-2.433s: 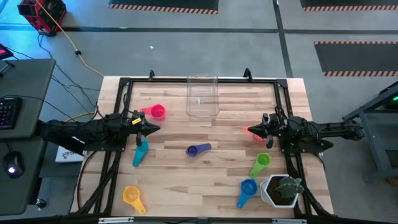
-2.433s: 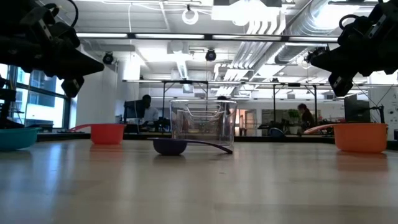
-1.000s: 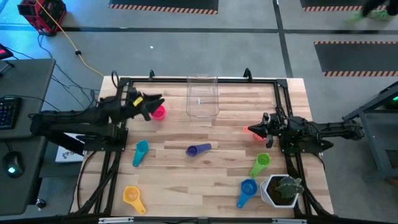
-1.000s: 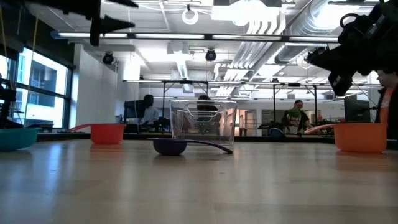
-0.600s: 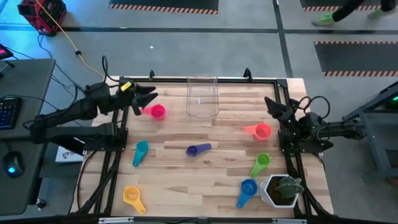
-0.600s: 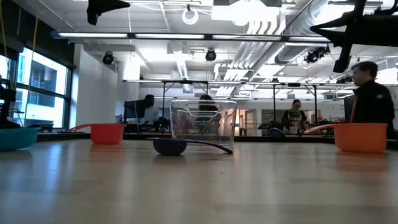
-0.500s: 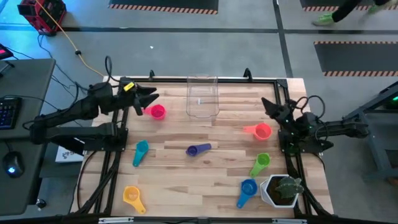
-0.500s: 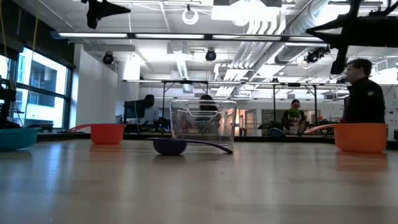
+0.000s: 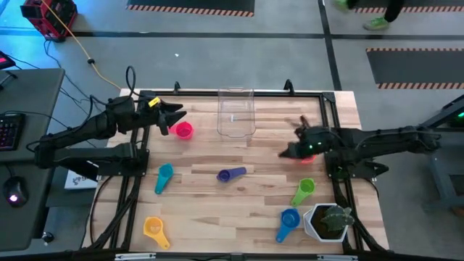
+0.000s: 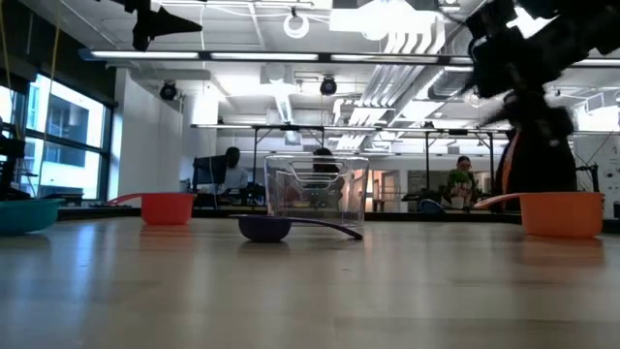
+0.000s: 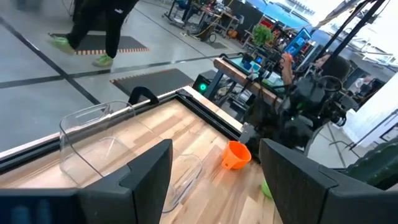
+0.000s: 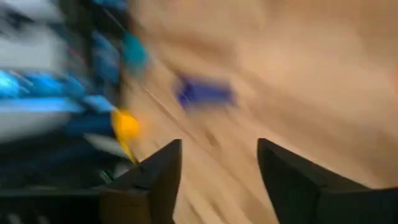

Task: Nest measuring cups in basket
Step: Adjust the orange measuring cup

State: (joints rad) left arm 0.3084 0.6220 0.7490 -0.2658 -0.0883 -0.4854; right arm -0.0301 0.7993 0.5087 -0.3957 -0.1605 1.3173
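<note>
The clear basket (image 9: 235,112) stands at the far middle of the table. A pink cup (image 9: 183,130) lies to its left, and my left gripper (image 9: 172,116) hovers open beside and high above it. My right gripper (image 9: 288,150) hangs open over the table's right half, above the orange cup (image 11: 236,154), which it mostly hides from above. On the wood lie the purple cup (image 9: 232,174), teal cup (image 9: 164,177), yellow cup (image 9: 154,229), green cup (image 9: 303,191) and blue cup (image 9: 288,220).
A white pot with a green plant (image 9: 330,221) stands at the near right corner, next to the blue cup. A black frame (image 9: 217,93) runs along the table's edges. People move about in the room beyond the table.
My right gripper has swung back toward the far right corner, then come toward the table's middle above the orange cup, rolling as it went. My left gripper has risen a lot near the pink cup. No cup has moved.
</note>
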